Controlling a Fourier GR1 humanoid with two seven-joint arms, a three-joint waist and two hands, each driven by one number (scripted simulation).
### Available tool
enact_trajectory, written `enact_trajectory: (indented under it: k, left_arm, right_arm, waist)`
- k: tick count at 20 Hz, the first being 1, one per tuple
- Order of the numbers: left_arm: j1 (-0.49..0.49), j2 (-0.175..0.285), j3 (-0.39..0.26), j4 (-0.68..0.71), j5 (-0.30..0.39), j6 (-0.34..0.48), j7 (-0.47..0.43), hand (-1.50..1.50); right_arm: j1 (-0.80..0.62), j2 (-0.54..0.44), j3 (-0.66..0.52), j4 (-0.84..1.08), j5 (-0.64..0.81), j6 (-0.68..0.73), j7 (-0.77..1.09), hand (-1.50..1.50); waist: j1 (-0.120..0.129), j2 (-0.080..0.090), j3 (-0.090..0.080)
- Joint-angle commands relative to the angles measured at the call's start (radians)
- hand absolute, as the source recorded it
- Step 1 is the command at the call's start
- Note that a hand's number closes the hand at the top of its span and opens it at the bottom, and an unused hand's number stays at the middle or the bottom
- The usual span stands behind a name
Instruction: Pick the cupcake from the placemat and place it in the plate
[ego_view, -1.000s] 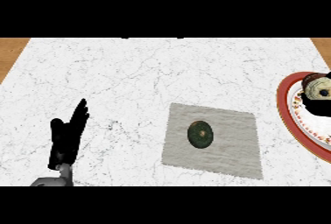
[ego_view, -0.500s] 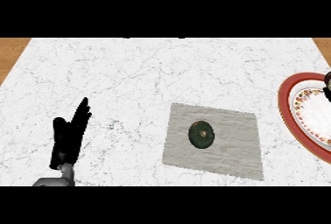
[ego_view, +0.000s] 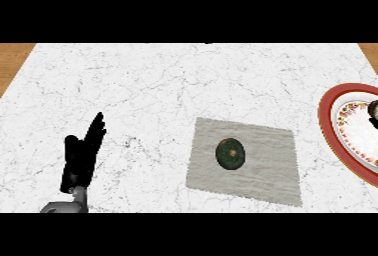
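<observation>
We are judging a grasp from above best for the cupcake (ego_view: 230, 154) sitting mid-placemat (ego_view: 269, 172) on the bench (ego_view: 148, 85), our left hand (ego_view: 81, 157) resting open at lower left, our right hand (ego_view: 374, 111) barely showing over the plate (ego_view: 325, 117), its state impossible to tell.

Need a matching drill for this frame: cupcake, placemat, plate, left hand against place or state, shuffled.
Things:
1 cupcake
2 placemat
3 plate
4 left hand

Place or state:
A red-rimmed, cut off by the view's right edge
B open, resting at lower left
C grey, lying flat, mid-view
D dark and round, sitting on the mat

Pairs: 1-D, 2-C, 3-A, 4-B
</observation>
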Motion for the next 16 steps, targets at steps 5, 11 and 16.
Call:
enact_trajectory:
  k: [5,11,16]
  left_arm:
    - [0.014,-0.012,0.0,0.031,-0.02,0.009,-0.044,0.0]
    - [-0.024,-0.023,-0.011,0.0,-0.028,0.017,0.023,0.0]
    - [0.013,0.019,0.037,-0.008,0.008,-0.011,0.014,0.0]
  right_arm:
    - [-0.062,-0.053,0.036,0.285,0.01,0.119,-0.099,-1.5]
    - [-0.105,-0.045,-0.052,0.3,-0.13,0.129,-0.348,-1.5]
    - [-0.089,-0.037,-0.274,0.262,-0.39,0.197,-0.457,-1.5]
  waist:
    - [0.004,0.001,0.0]
    - [0.003,0.001,0.001]
    - [-0.023,-0.009,0.001]
